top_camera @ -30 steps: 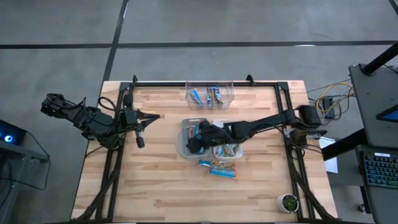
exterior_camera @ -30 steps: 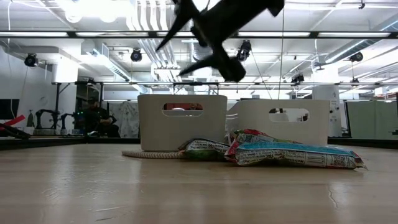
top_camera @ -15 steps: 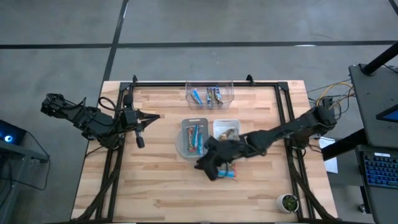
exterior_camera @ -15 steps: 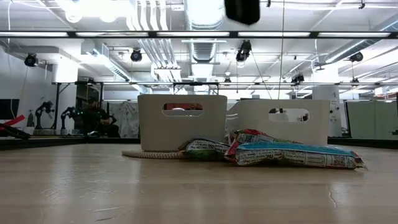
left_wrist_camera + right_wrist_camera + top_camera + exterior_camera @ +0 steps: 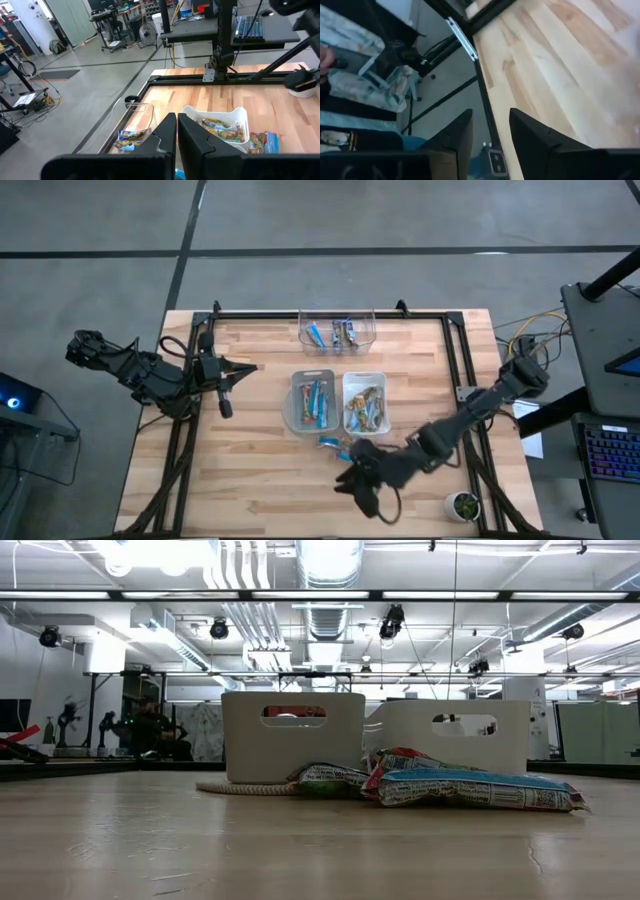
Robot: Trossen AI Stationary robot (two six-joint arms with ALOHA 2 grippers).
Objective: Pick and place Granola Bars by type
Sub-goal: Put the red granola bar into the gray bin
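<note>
The left gripper [image 5: 247, 367] rests at the table's [image 5: 250, 470] left side, fingers clenched and empty. At centre, a grey bin [image 5: 311, 402] contains blue bars [image 5: 313, 397]. Beside it, a white bin [image 5: 364, 406] contains tan bars [image 5: 365, 409]. A clear bin [image 5: 337, 331] at the far edge contains both types. Loose bars [image 5: 333, 444] lie on the table just in front of the grey bin. The right gripper [image 5: 362, 492] is near the front edge, right of centre; its fingers [image 5: 535, 139] stand partly apart, grasping nothing visible.
</note>
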